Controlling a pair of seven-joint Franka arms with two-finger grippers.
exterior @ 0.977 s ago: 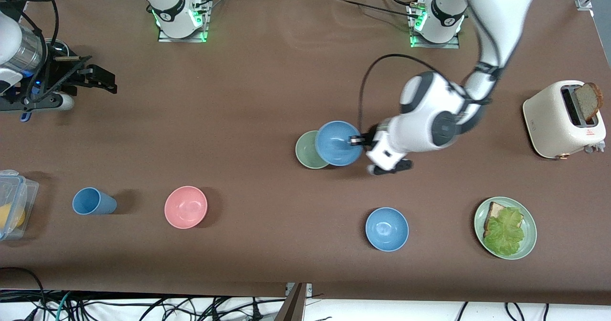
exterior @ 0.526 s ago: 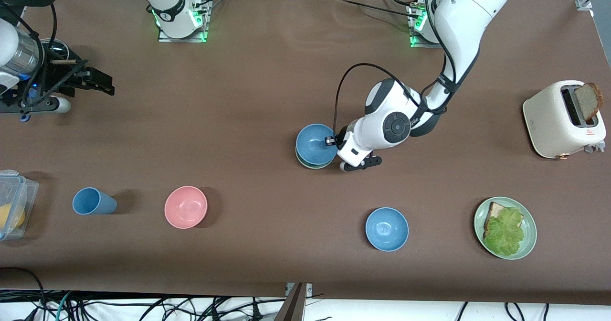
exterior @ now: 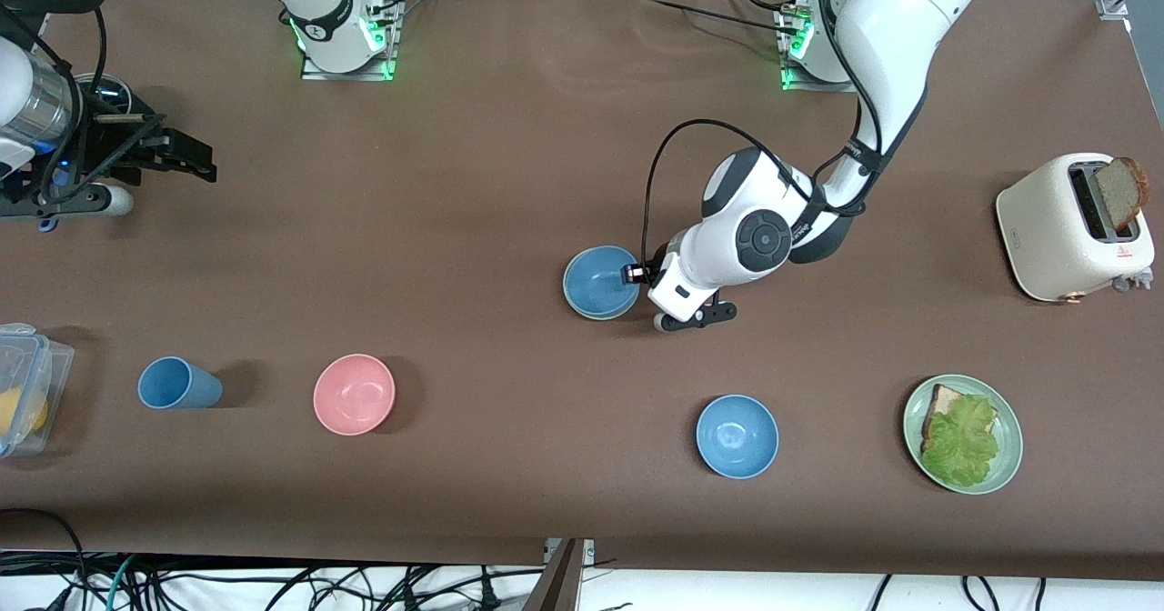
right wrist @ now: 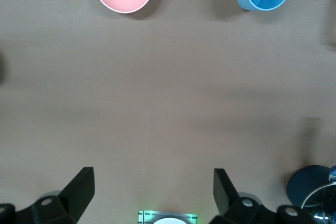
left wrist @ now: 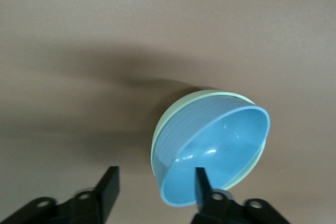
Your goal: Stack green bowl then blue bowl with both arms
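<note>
A blue bowl [exterior: 600, 282] sits nested in the green bowl mid-table. In the left wrist view the green bowl [left wrist: 207, 94] shows only as a thin rim around the blue bowl [left wrist: 220, 150]. My left gripper [exterior: 634, 275] is low beside the stack on the side toward the left arm's end, and it is open. In the left wrist view, the left gripper [left wrist: 155, 187] straddles the blue bowl's rim, with one finger [left wrist: 202, 182] over the bowl's inside. My right gripper [exterior: 186, 152] waits open and empty at the right arm's end of the table.
A second blue bowl [exterior: 737, 435] and a green plate [exterior: 1008, 447] with bread and lettuce lie nearer the front camera. A pink bowl [exterior: 354, 394], a blue cup [exterior: 177, 383] and a clear box [exterior: 23, 388] lie toward the right arm's end. A toaster [exterior: 1073, 226] stands at the left arm's end.
My left gripper brought the blue bowl from beside the green bowl to over it, set it down inside and opened. The right arm has barely moved.
</note>
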